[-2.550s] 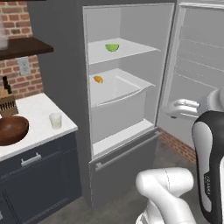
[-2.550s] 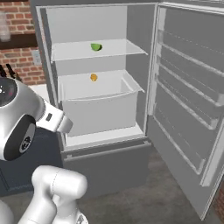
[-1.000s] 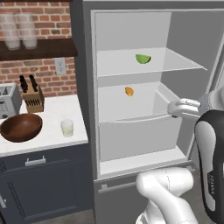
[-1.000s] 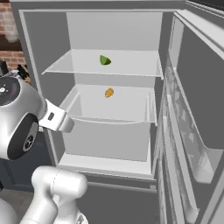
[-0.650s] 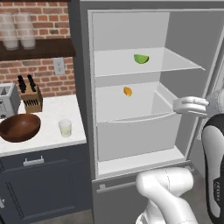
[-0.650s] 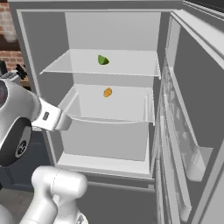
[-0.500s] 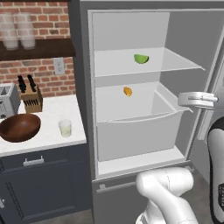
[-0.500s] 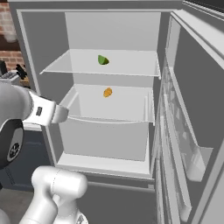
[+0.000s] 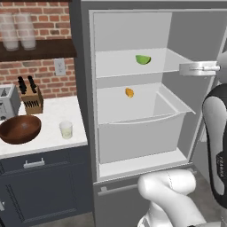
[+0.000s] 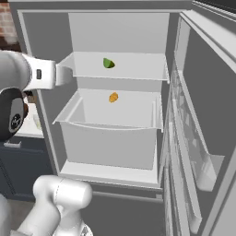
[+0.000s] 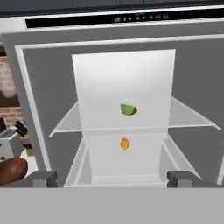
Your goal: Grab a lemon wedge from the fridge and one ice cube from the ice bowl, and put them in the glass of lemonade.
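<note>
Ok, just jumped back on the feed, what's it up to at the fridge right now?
The fridge stands open and the arm is raised in front of it, with the open, empty gripper aimed inside. The lemon wedge lies untouched on the upper shelf, with a small orange piece on the shelf below. On the counter to the left, the ice bowl and the glass of lemonade wait. Nothing has been picked yet.

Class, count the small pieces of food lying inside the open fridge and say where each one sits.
2. The green lemon wedge lies on the upper shelf; the small orange-yellow piece lies below it, on the lower shelf over the drawer. Anything deep in the drawer would be hidden.
</note>
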Available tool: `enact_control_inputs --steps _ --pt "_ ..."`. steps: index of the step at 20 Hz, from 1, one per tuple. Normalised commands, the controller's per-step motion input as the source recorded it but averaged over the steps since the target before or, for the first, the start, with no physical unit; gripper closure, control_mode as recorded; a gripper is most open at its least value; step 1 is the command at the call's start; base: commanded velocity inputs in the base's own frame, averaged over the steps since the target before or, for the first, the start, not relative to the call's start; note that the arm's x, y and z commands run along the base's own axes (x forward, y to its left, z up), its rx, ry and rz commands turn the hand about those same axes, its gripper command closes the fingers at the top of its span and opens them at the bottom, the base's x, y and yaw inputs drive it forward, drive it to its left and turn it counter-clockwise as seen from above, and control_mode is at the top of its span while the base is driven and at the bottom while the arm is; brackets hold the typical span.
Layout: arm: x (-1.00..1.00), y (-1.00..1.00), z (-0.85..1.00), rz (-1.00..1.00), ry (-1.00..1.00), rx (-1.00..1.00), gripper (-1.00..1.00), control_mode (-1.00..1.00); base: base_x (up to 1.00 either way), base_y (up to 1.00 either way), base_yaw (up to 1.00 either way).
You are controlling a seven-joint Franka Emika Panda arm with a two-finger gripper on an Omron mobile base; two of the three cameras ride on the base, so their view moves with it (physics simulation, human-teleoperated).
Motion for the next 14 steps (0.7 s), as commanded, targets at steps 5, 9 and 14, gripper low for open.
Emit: enact_control_inputs --steps 5,9,14 --pt "0.38 -0.16 0.05 0.04 0.05 0.0 -1.0 -1.0 0.0 0.0 0.0" --pt "0.73 -0.02 -0.11 0.0 0.03 -0.02 -1.0 -1.0 0.0 0.0 0.0" --pt "1.0 0.0 -0.31 0.0 0.2 -0.16 -1.0 -1.0 0.0 0.0 0.0"
